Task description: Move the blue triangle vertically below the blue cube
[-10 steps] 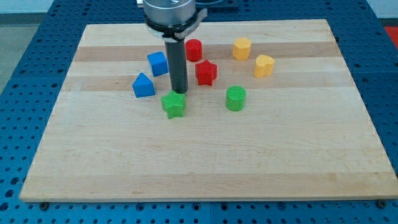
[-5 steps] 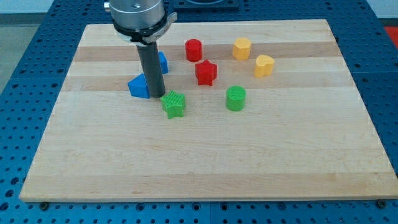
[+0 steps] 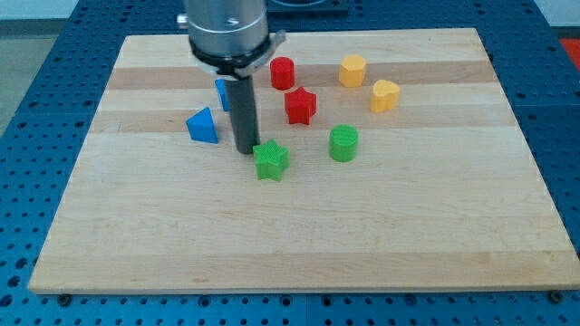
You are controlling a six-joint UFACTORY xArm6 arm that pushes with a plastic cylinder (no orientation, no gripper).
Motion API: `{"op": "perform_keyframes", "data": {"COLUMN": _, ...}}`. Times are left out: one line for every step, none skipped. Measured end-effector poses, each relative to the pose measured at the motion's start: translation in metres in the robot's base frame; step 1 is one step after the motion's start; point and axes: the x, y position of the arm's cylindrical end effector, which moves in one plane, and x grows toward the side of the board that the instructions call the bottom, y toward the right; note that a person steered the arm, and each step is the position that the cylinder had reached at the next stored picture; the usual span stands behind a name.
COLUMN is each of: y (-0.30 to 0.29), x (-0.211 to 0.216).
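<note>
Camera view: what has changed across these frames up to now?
My tip swung left, then back right, and now sits between the blue triangle and the green star. The triangle slid slightly left; the star was pushed right and down. The blue cube, mostly hidden, and the other blocks stayed.

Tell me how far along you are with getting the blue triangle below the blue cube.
Not done yet. The blue triangle sits lower than the blue cube, which is mostly hidden behind my rod, but it is off toward the view's left rather than straight below. My tip is between the triangle and the green star, close to the star. What's left is nudging the triangle toward the view's right until it lines up under the cube.
</note>
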Motion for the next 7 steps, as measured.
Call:
{"op": "perform_keyframes", "data": {"y": -0.04, "x": 0.0}}
{"op": "perform_keyframes", "data": {"y": -0.089, "x": 0.0}}
{"op": "perform_keyframes", "data": {"y": -0.119, "x": -0.003}}
{"op": "perform_keyframes", "data": {"y": -0.129, "x": -0.012}}
{"op": "perform_keyframes", "data": {"y": -0.128, "x": -0.023}}
{"op": "perform_keyframes", "data": {"y": -0.129, "x": -0.023}}
{"op": "perform_keyframes", "data": {"y": -0.129, "x": -0.031}}
